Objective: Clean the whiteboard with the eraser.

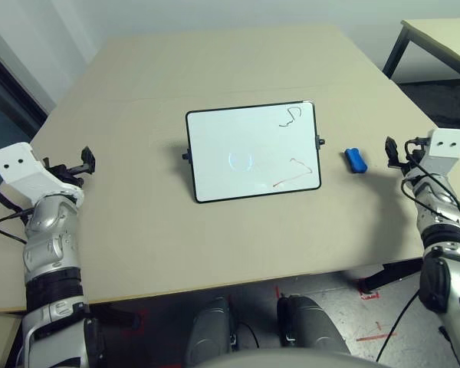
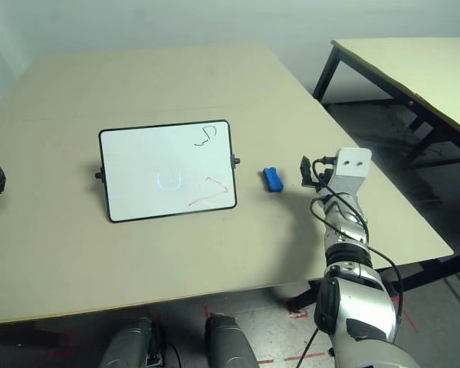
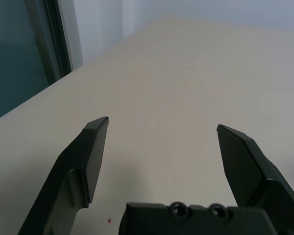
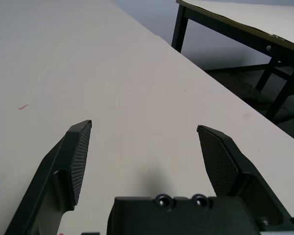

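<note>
1. At the left edge of the left eye view, about mid-height, the left gripper (image 1: 85,160) hangs over bare table (image 1: 123,245), well apart from everything else. Its wrist view shows the two black fingers (image 3: 90,156) spread wide with nothing between them.

2. In the centre of the left eye view stands the whiteboard (image 1: 253,151), propped at a slant on the table and turned slightly askew. A black scribble (image 1: 290,115) sits near its upper right corner and a red scribble (image 1: 293,173) near its lower right. The board looks stiff and glossy, and likely light enough to slide under a hard wipe, so it may need steadying at its black frame or a side knob (image 1: 185,156).

3. Just right of the board, a little apart from its right knob, lies the eraser (image 1: 356,159), a small blue block angled on the table. It looks light and firm, probably with a softer wiping face underneath. The best hold is likely across its narrow width, on the two long sides near the middle, leaving the underside free to press on the board.

4. At right of the left eye view, the right gripper (image 1: 391,150) hovers near the eraser but apart from it. Its wrist view shows the fingers (image 4: 78,152) wide apart and empty.
</note>
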{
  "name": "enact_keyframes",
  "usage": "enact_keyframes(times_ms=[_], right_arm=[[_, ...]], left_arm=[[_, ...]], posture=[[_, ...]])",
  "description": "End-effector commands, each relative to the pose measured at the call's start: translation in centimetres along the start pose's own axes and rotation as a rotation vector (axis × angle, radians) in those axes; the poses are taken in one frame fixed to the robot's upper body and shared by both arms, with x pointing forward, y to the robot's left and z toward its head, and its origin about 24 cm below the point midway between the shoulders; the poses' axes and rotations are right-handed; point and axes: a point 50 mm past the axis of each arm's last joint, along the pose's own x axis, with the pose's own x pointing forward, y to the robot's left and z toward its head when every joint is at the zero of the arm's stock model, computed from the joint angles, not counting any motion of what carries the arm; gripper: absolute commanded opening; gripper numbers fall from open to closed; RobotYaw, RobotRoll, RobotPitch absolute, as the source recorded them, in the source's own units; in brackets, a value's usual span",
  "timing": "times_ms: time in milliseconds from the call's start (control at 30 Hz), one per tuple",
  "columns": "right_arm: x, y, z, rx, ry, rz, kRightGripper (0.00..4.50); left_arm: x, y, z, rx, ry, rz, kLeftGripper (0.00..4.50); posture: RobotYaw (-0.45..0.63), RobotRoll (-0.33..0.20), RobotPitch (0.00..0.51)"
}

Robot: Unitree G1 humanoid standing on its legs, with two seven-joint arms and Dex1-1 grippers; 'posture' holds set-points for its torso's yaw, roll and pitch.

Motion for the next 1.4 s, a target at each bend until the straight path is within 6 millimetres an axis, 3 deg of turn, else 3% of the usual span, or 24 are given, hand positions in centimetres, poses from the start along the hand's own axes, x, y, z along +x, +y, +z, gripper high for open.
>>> enact_keyframes(times_ms=[33,167,300,500,600,733,1000,1400], right_arm=[[0.2,0.1,0.1,-0.011,0.004,0.003,4.49],[0.5,-0.4,0.9,-0.011,0.012,-0.007,4.49],[0.9,-0.6,1.9,-0.011,0.076,0.008,4.49],[0.2,2.3,2.7,-0.098,0.280,0.211,4.49],[-0.8,4.0,2.8,-0.104,0.388,0.270,4.49],[-1.8,5.4,3.0,-0.135,0.481,0.317,4.49],[-2.1,7.0,2.6,-0.176,0.518,0.366,4.49],[-1.0,7.9,1.5,-0.212,0.540,0.370,4.49]], left_arm=[[-0.3,0.3,-0.6,-0.008,0.015,0.025,4.50],[-0.1,-0.8,-1.1,-0.026,0.023,-0.004,4.50],[0.6,-3.1,0.6,-0.041,-0.021,-0.162,4.50],[1.4,-8.0,3.5,-0.004,-0.016,-0.579,4.50],[0.6,-10.7,3.8,0.062,0.044,-0.847,4.50],[-0.1,-13.3,4.5,0.133,0.088,-1.060,4.50],[-0.5,-17.9,5.4,0.200,0.072,-1.274,4.50],[-2.2,-22.7,4.6,0.210,0.044,-1.423,4.50]], posture=[[0.02,0.000,0.086],[-0.01,0.000,0.077],[-0.03,0.000,0.076],[-0.09,0.000,0.061],[-0.11,0.000,0.053],[-0.14,0.000,0.044],[-0.17,0.000,0.038],[-0.15,0.000,0.033]])
